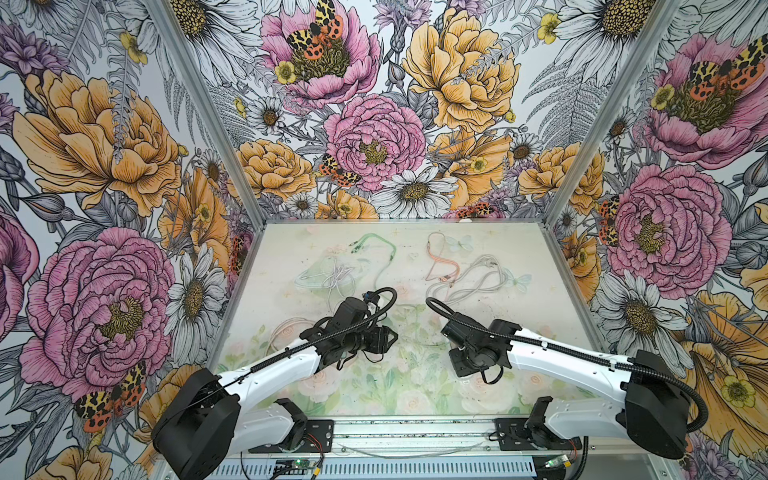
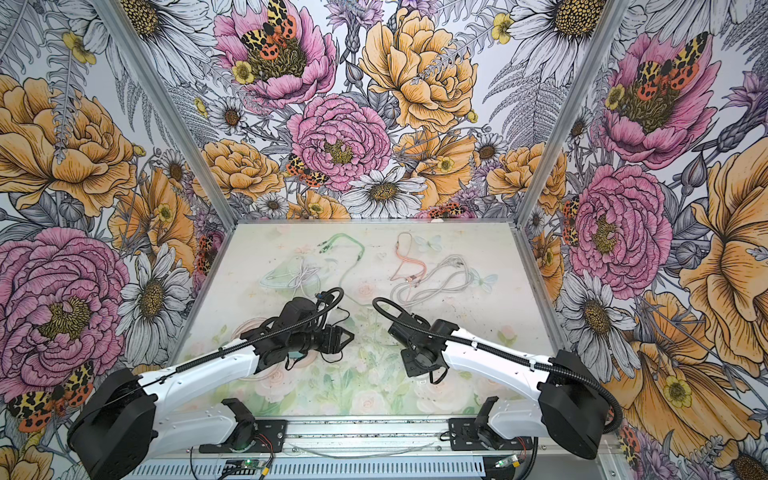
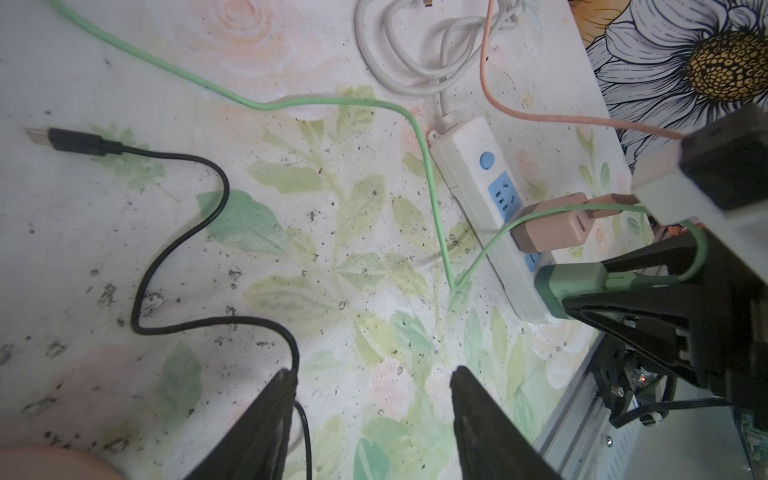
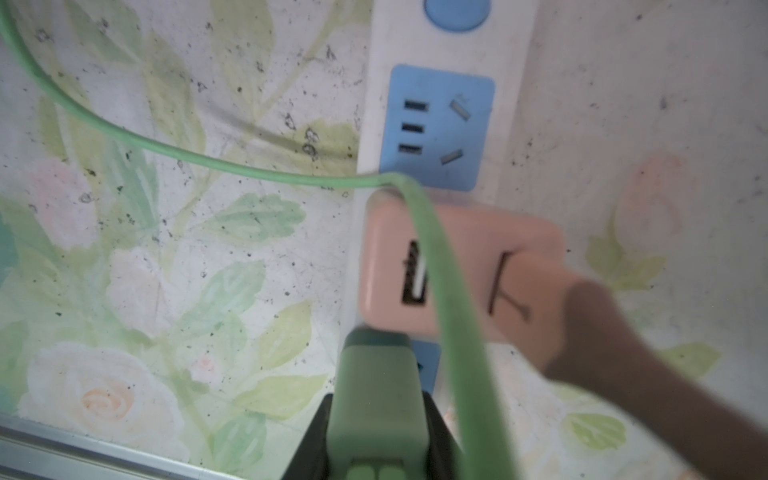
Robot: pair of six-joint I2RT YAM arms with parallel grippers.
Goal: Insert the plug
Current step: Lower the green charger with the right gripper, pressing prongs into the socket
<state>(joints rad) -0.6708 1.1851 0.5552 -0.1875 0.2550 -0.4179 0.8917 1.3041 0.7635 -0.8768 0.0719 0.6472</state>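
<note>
My right gripper is shut on a green plug with a green cable. The plug's front end sits against the white power strip, at the blue socket on the near side of a pink adapter that is plugged in. Its prongs are hidden. In the left wrist view the same green plug meets the strip at its near end. My left gripper is open above the mat, with nothing between its fingers. In both top views the arms hide the strip; the left gripper faces the right gripper.
A black USB cable snakes past the left finger, its plug lying farther off. A free blue socket and a blue button are on the strip. Green, orange and white cables lie at the back.
</note>
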